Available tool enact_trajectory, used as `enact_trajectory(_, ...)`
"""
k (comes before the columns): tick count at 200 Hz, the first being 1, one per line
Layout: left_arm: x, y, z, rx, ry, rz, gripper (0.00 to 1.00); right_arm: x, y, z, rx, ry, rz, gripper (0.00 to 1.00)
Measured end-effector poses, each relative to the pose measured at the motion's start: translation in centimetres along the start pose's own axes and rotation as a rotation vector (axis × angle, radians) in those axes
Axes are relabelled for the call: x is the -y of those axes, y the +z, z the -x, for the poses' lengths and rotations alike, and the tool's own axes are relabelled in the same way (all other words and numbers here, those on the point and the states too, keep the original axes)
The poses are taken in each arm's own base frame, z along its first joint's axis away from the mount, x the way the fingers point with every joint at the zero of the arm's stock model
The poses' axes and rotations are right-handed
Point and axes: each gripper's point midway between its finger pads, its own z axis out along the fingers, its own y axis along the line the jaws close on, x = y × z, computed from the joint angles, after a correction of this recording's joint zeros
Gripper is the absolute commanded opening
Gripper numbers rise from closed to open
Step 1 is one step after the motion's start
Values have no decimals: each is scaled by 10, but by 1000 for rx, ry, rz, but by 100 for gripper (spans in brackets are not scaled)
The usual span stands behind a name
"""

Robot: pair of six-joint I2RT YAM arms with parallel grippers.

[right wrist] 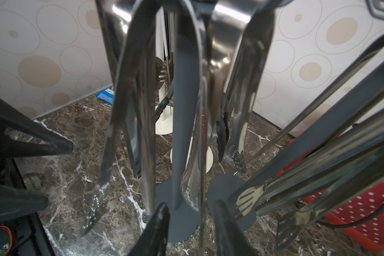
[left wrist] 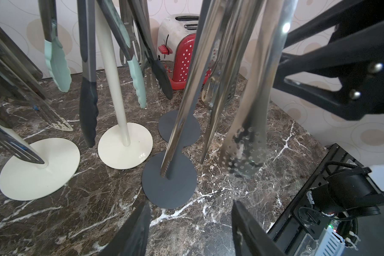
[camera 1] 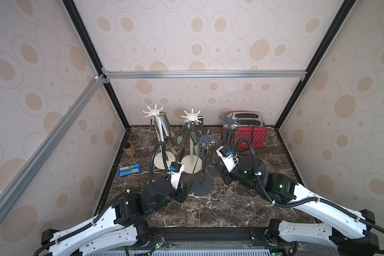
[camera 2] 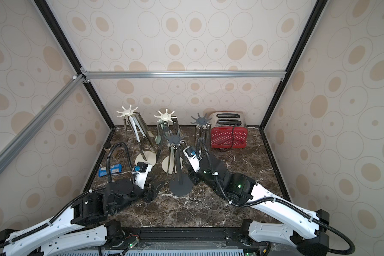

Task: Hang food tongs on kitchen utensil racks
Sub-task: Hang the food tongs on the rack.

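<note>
Dangling upright from the near dark rack, food tongs are hanging just beyond the right gripper, its jaws parted, seemingly empty; the left gripper is hovering open, slightly farther off.

No legible text in any view, small white marking low on the red white-dotted metal toaster too blurred to read, print on the flat blue packet likewise unreadable.

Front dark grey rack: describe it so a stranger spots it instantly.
Find the red toaster at the marble table's back right. Of the hook-crowned racks left of it, take the dark grey rack nearest the robot. The cream racks are pale, and the other dark rack stands beside the toaster.
</note>
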Motion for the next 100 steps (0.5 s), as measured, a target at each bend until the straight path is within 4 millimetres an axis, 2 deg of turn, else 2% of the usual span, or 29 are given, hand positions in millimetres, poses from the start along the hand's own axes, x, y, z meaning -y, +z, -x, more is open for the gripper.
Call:
enact_trajectory(25, -8, 0, 0, 4, -8, 45, 64, 2, 1, -7, -20, -4, -16, 69)
enact_trajectory(51, -29, 0, -3, -2, -42, 135, 66, 9, -2, -17, -38, 6, -50, 81)
enact_trajectory(78, -77, 1, 0, 4, -137, 296, 66, 25, -12, -29, -52, 45, -120, 88)
enact_trajectory(100, -113, -1, -1, 1, -207, 408, 66, 45, -23, -45, -74, 95, -215, 89)
